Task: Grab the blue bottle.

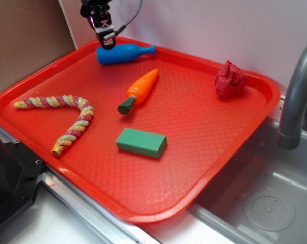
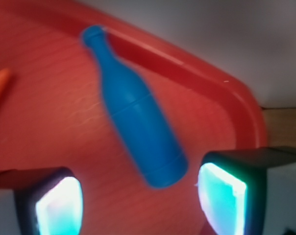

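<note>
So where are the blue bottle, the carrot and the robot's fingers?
blue bottle [image 1: 120, 54]: exterior view, its round body.
carrot [image 1: 142, 86]: exterior view, orange middle.
fingers [image 2: 57, 205]: wrist view, two glowing pads.

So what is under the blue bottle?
The blue bottle lies on its side on the red tray. Only tray shows around it; the spot directly beneath is covered.

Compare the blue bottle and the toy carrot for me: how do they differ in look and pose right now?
The blue bottle is plain blue with a narrow neck; the toy carrot is orange, tapering, with a dark green stem end.
The bottle lies along the back rim of the red tray; the carrot lies further in, pointing diagonally.
The gripper hangs open by the bottle's base; nothing is near the carrot.
Both lie on their sides, similar in length.
</note>
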Available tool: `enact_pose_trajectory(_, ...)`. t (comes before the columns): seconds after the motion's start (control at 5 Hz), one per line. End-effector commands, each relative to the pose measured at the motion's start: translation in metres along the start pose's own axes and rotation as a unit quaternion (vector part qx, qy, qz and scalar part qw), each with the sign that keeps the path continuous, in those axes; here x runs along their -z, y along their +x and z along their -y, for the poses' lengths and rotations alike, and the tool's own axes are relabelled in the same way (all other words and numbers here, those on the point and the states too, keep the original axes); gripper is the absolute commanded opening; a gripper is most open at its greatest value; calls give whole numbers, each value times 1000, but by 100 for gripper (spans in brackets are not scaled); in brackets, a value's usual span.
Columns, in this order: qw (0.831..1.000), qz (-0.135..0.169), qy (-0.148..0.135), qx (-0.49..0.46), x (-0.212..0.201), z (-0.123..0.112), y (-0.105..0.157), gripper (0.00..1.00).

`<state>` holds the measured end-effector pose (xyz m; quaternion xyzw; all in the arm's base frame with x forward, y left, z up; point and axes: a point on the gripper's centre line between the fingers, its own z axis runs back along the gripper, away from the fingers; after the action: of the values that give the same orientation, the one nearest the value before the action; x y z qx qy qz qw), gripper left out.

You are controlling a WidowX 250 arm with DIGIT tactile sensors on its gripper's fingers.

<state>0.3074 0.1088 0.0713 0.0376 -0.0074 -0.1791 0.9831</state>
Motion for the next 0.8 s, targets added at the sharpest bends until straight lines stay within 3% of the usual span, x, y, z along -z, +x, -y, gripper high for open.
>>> enact_pose_trajectory(0.0, 998, 4, 14, -53, 12, -16, 25, 100)
enact_pose_trajectory(0.2, 999, -11, 15, -45, 38, -8, 22, 100)
enact_pose_trajectory(0.4, 999, -28, 20, -38, 57, -4, 14, 0)
enact_pose_trajectory(0.6, 998, -30, 19, -46, 55, -2, 13, 0)
